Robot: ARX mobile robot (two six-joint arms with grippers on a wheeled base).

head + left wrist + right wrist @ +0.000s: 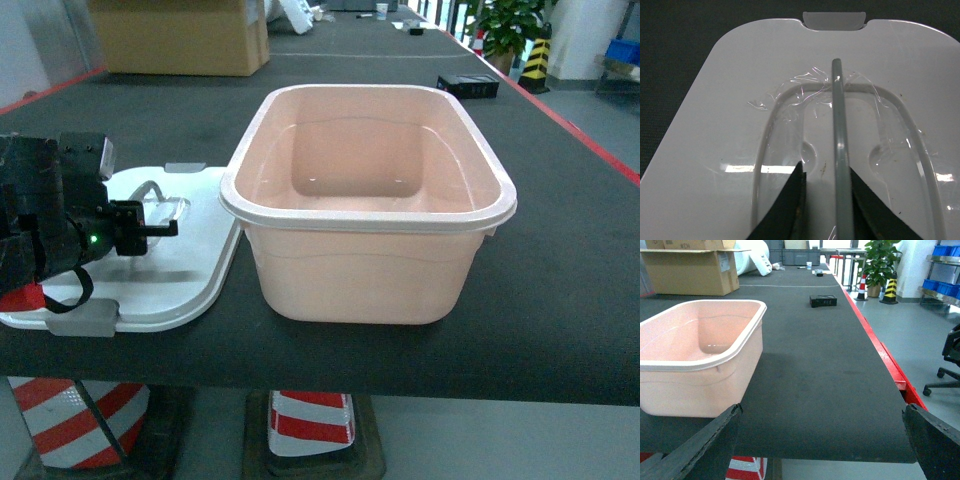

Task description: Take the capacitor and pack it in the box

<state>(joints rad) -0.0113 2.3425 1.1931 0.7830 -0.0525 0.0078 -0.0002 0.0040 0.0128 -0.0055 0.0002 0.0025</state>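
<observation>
A: Head view first. Where is the box?

B: The pale pink box stands open on the dark table, middle of the view. Nothing shows inside it. Its white lid lies flat on the table at the box's nine o'clock, edge touching or nearly touching the box wall.

A: And the arms?

B: Only the left gripper shows, coming in from nine o'clock, over the lid. Its fingertips point toward three o'clock, at the lid's handle. The right arm does not appear here. At eleven o'clock, far back on the table, stands a brown carton; a black device lies at one o'clock.

A: Left wrist view?

B: Looking down on the lid, grey latch at twelve o'clock. The grey handle runs from twelve to six between the two dark fingers. They stand narrow, one close on each side of the bar; whether they press it I cannot tell. No capacitor shows.

A: Right wrist view?

B: The right gripper stands spread wide, holding nothing, its dark fingers at seven and five o'clock. The box sits at nine o'clock, the black device at twelve, the carton at eleven.
</observation>
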